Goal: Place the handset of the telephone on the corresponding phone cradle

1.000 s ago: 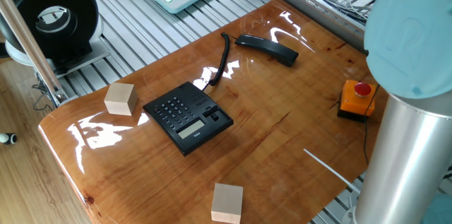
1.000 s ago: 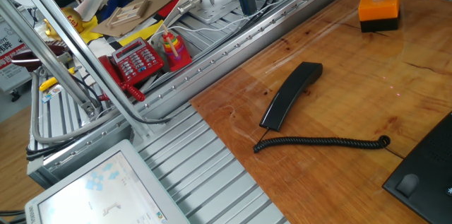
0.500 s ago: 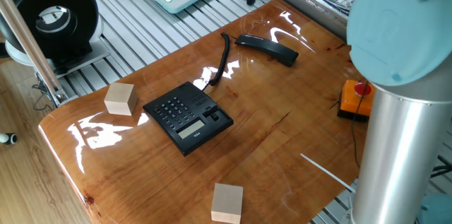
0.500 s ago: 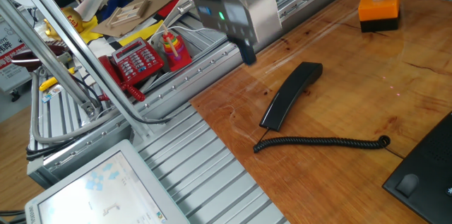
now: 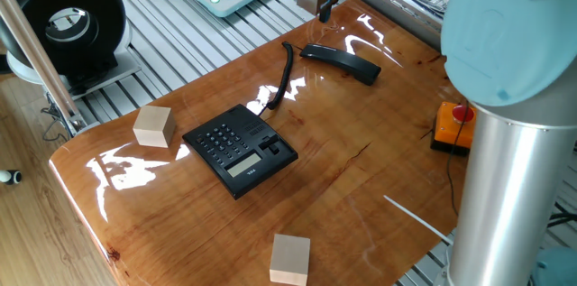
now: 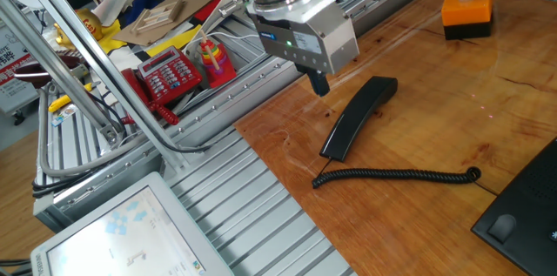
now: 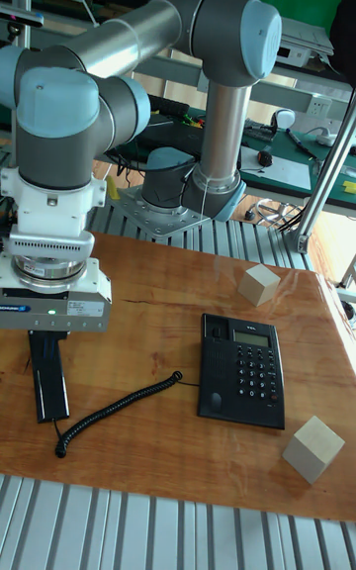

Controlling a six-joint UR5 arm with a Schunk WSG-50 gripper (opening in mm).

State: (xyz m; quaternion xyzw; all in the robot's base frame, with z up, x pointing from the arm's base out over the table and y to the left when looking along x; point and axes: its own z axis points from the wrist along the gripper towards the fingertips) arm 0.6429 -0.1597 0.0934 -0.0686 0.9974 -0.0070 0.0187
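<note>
The black handset (image 5: pixel 341 60) lies on the wooden table near its far edge, and its coiled cord (image 6: pixel 392 174) trails toward the phone base (image 5: pixel 239 149). The phone cradle (image 5: pixel 268 139) is the bare strip beside the black keypad. My gripper (image 6: pixel 320 82) hangs just above the handset's (image 6: pixel 357 117) far end, apart from it, with one dark finger showing. In the tall fixed view the gripper (image 7: pixel 46 334) covers the top end of the handset (image 7: pixel 49 382). Nothing shows the gap between the fingers.
An orange box with a red button (image 5: pixel 453 126) sits at the table's right edge. Two wooden blocks (image 5: pixel 153 126) (image 5: pixel 290 257) stand left of and in front of the phone. A metal rail with clutter (image 6: pixel 170 74) runs just beyond the table edge by the handset.
The gripper dropped toward the handset's far end. Handset, cord and phone base have not moved.
</note>
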